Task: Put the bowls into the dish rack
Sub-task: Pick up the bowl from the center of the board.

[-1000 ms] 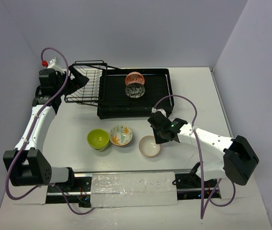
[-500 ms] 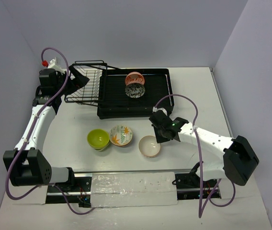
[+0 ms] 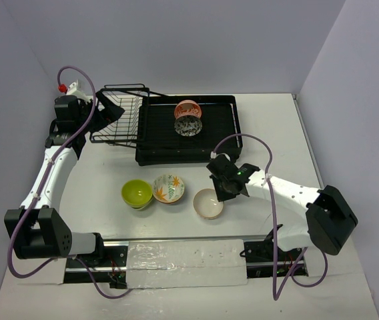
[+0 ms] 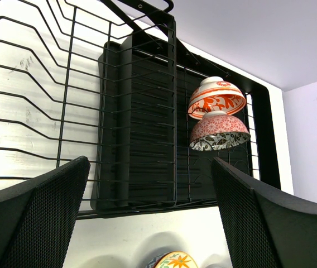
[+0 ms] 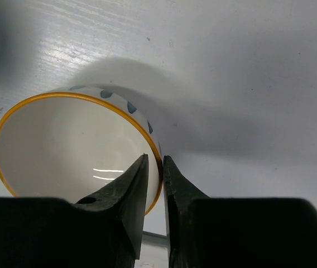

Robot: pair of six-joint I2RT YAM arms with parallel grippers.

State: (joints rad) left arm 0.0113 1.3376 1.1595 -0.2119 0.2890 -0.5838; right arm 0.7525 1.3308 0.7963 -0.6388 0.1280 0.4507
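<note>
This seems to be a robotics laboratory, a small test cell rather than a real kitchen. A plain white worktop [image 3: 276,120] is closed in on three sides by bare pale-violet walls [image 3: 176,40]. Two white-and-black robot arms, the left arm [image 3: 46,177] and the right arm [image 3: 289,195], are fixed on a black rail [image 3: 176,241] at the near edge with loose purple cables [image 3: 77,67] looping from them, and the household things on the worktop are one black dish rack [image 3: 156,133] and some small bowls [image 3: 137,193].
</note>
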